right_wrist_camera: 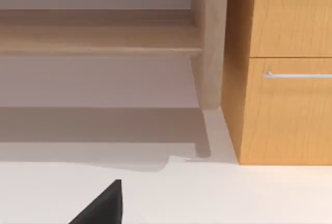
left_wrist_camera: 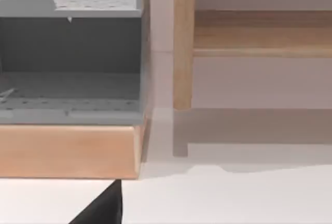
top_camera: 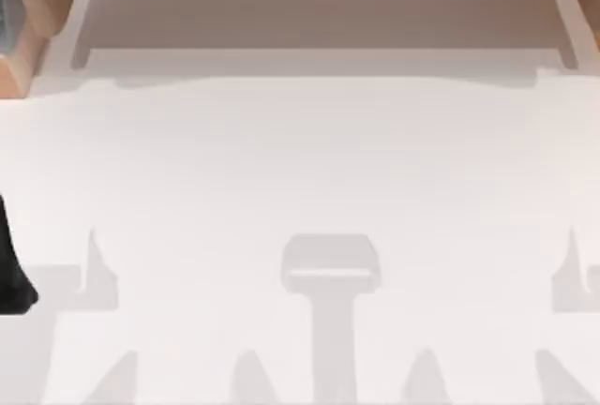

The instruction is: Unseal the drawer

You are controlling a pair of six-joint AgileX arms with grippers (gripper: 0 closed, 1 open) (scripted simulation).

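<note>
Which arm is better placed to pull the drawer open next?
Probably the right. Its wrist view faces the wooden drawer front with the metal handle, shut. The left wrist view faces a grey shelf unit instead; the left arm sits at the table's left edge.

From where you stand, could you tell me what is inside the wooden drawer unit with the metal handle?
Nothing inside can be seen: the drawer with the metal handle sits flush in the wooden cabinet, its front covering the contents.

Bright, even light; soft grey shadows fall across the white table (top_camera: 300, 161).
</note>
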